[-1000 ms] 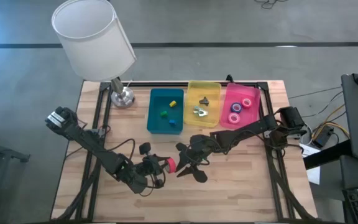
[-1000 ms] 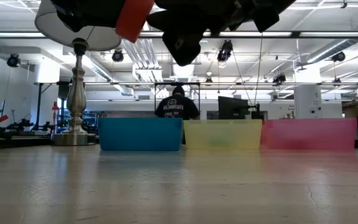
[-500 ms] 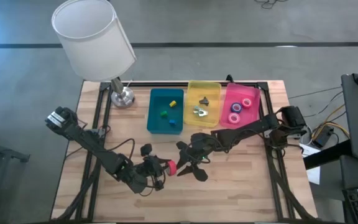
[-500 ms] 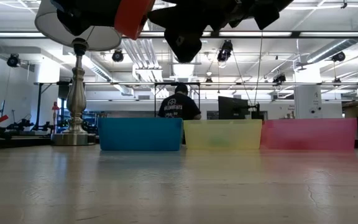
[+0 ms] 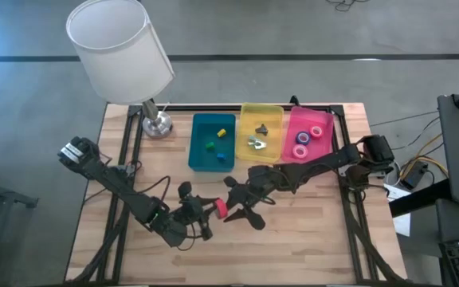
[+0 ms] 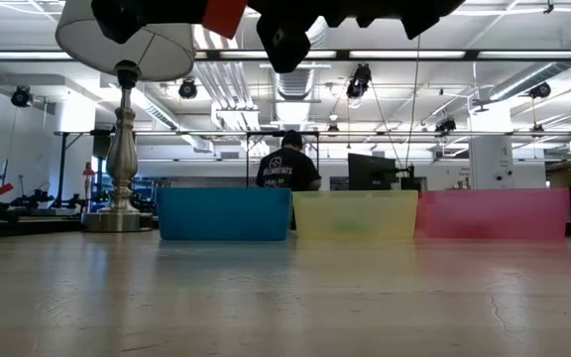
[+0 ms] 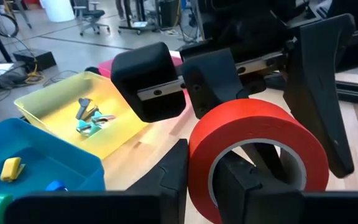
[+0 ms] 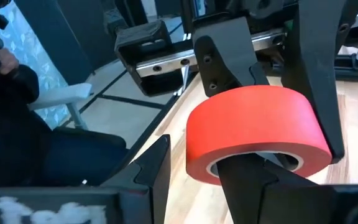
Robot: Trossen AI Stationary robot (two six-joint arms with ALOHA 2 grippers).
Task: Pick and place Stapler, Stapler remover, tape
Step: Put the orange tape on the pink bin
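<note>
Raised slightly, the red tape roll (image 5: 221, 210) sits gripped by left gripper (image 5: 212, 209); right gripper (image 5: 236, 209) part open around its other side.

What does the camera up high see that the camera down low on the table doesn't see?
Only the high view looks down into the trays: small tape rolls in the pink tray, small tools in the yellow tray, coloured blocks in the blue tray. Only the low view shows a person in the room behind the trays. Both show the lamp, the three trays, and the red tape roll where the left gripper and right gripper meet.
</note>
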